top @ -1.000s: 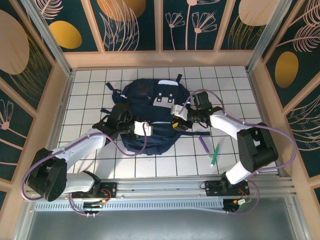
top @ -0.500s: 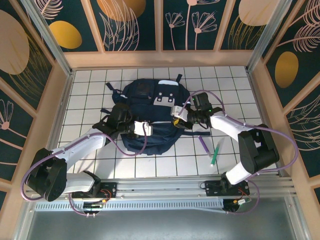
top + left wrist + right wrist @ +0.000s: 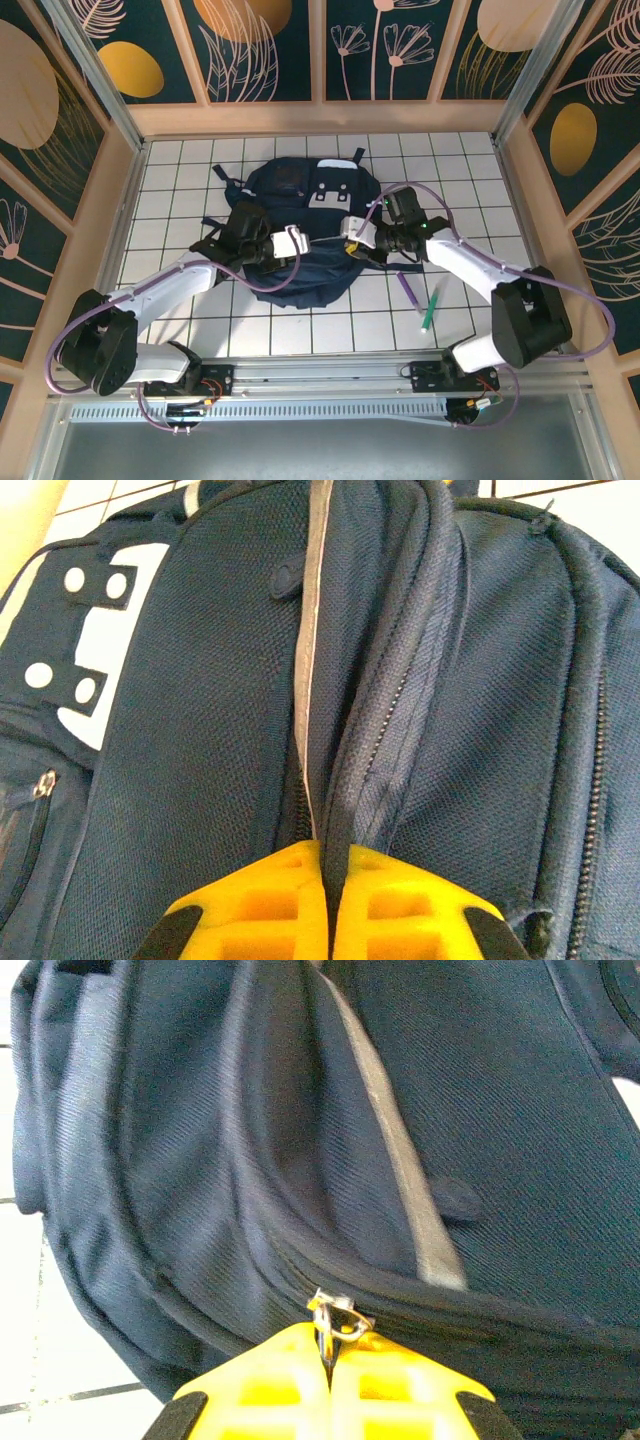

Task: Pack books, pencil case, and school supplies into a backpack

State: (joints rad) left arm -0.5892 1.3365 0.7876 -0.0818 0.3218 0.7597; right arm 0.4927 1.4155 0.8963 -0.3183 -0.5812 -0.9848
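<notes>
The dark navy backpack (image 3: 300, 225) lies in the middle of the tiled table, its white-grey patches (image 3: 328, 190) toward the far side. My left gripper (image 3: 296, 240) is shut on a fold of the backpack's fabric beside the zipper (image 3: 385, 715). My right gripper (image 3: 352, 228) is shut on the metal zipper pull (image 3: 333, 1316) at the backpack's right side. The backpack's zipper seam is held between the two grippers. A purple pen (image 3: 409, 291) and a green pen (image 3: 430, 306) lie on the tiles right of the backpack. The books and pencil case are out of view.
Wooden walls with painted panels (image 3: 320, 115) close in the table on three sides. A metal rail (image 3: 320, 375) with the arm bases runs along the near edge. A black strap (image 3: 222, 178) trails off the backpack's far left.
The right gripper has shut on the zipper pull.
</notes>
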